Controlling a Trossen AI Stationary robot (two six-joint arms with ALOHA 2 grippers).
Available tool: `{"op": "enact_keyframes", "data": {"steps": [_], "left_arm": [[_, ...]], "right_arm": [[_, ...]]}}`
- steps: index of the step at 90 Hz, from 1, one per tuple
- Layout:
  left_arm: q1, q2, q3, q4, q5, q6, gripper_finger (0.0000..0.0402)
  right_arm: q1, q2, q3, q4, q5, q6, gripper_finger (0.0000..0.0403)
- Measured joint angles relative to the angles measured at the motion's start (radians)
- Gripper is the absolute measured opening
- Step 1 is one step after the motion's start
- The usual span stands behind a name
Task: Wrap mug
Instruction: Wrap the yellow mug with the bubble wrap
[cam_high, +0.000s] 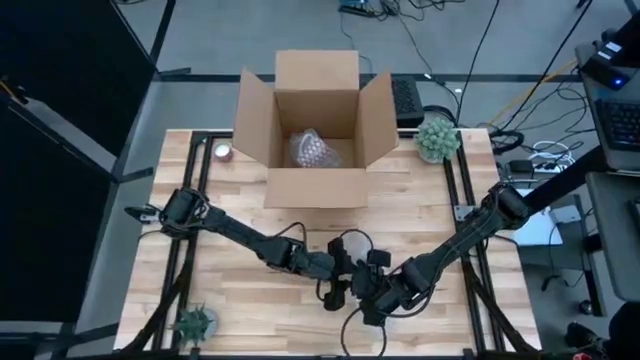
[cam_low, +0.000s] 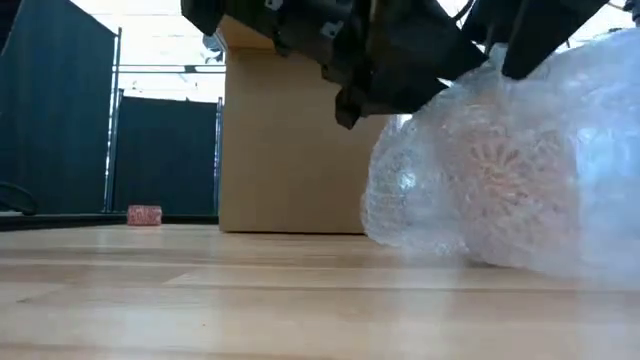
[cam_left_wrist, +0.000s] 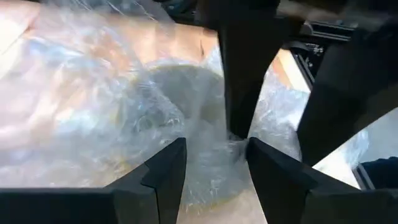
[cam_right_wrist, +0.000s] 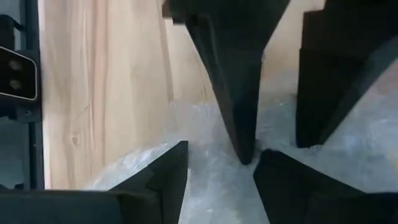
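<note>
The mug (cam_low: 500, 170) is seen wrapped in bubble wrap (cam_low: 440, 200) on the table (cam_low: 200, 300), in front of the box (cam_high: 315, 130). Both the left gripper (cam_left_wrist: 214, 155) and the right gripper (cam_right_wrist: 221, 165) are held open over the bundle.

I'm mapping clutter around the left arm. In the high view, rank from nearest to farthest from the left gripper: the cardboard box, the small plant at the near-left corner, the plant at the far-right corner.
From the left gripper, at the table's middle front:
1. Cardboard box, straight behind it, at the far edge.
2. Small plant, near-left corner.
3. Plant, far-right corner.
</note>
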Motion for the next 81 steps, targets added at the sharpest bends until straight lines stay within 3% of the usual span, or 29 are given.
{"op": "enact_keyframes", "data": {"steps": [27, 39, 49, 60, 81], "left_arm": [[0.003, 0.001, 0.0, -0.005, -0.012, -0.017, 0.016], [0.002, 0.002, 0.0, -0.006, -0.011, -0.018, 0.016], [0.002, 0.002, 0.0, -0.004, -0.011, -0.018, 0.016], [0.002, 0.002, -0.001, -0.004, 0.001, -0.018, 0.016], [0.002, 0.004, -0.003, -0.014, 0.008, -0.018, 0.016]], "right_arm": [[0.006, -0.217, 0.003, -0.103, 0.008, 0.009, 0.0157], [-0.001, -0.281, -0.004, -0.336, 0.128, 0.156, 0.0157], [-0.016, -0.293, -0.086, -0.389, 0.11, 0.257, 0.0157], [-0.019, -0.293, -0.242, -0.25, 0.033, 0.259, 0.0157], [-0.01, -0.286, -0.516, 0.341, -0.028, 0.157, 0.0157]]}}
